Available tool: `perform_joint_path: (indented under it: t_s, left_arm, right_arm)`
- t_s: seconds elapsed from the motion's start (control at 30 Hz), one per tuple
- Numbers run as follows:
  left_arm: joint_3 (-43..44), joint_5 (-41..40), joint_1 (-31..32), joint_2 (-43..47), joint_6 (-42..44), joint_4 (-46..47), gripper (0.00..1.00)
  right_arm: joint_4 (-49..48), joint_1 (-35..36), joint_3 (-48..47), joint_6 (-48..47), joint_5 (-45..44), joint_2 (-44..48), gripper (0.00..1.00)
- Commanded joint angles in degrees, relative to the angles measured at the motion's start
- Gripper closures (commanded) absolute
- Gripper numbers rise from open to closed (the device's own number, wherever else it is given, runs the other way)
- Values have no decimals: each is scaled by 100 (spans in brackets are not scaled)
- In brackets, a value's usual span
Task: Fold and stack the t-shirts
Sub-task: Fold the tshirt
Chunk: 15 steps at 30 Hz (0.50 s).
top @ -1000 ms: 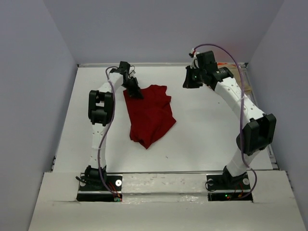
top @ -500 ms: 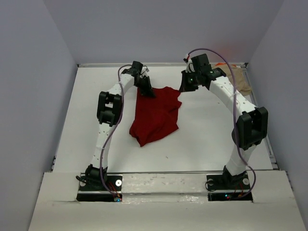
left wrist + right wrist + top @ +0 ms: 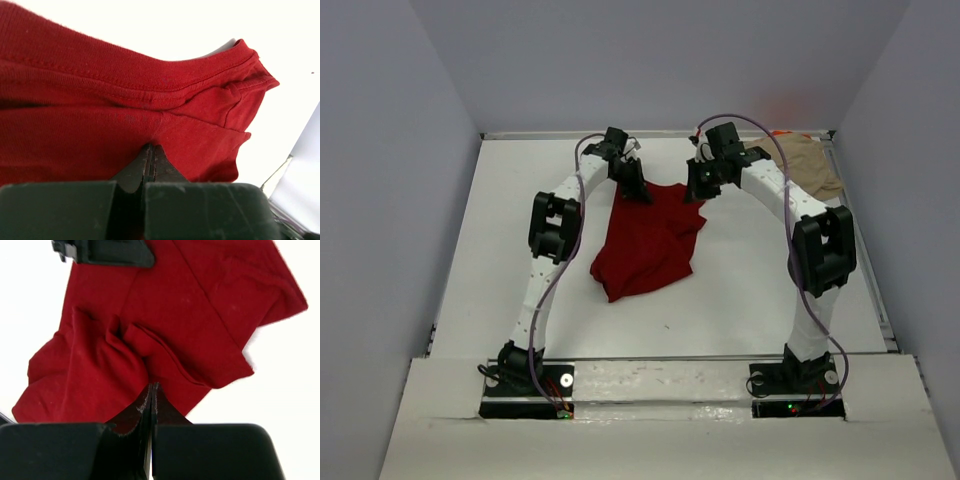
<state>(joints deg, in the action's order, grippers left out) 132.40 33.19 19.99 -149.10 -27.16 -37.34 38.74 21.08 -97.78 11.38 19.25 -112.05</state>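
The dark red t-shirt lies crumpled in the middle of the white table. My left gripper is shut on its far left edge; in the left wrist view the left gripper pinches the red cloth just below a seam. My right gripper is shut above the shirt's far right corner. In the right wrist view the right gripper is above the red cloth, and no cloth shows between the fingers. A tan t-shirt lies at the back right, with an orange sliver behind it.
Grey walls enclose the table on three sides. The arm bases stand at the near edge. Part of the left gripper's black body shows at the top of the right wrist view.
The left gripper has dragged the red shirt to the right across the table. The right gripper has swung left and down from clear of the shirt to above its far right corner.
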Motion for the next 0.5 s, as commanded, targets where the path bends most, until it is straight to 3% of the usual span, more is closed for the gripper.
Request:
perform_joint_path:
  t_s: [0.0, 0.47]
  left_arm:
    - [198, -190, -328, -260, 26, -133, 100]
    - [313, -216, -505, -67, 35, -115, 99]
  right_arm:
    - [-139, 10, -207, -48, 176, -28, 100]
    - [-95, 10, -110, -188, 36, -203, 100]
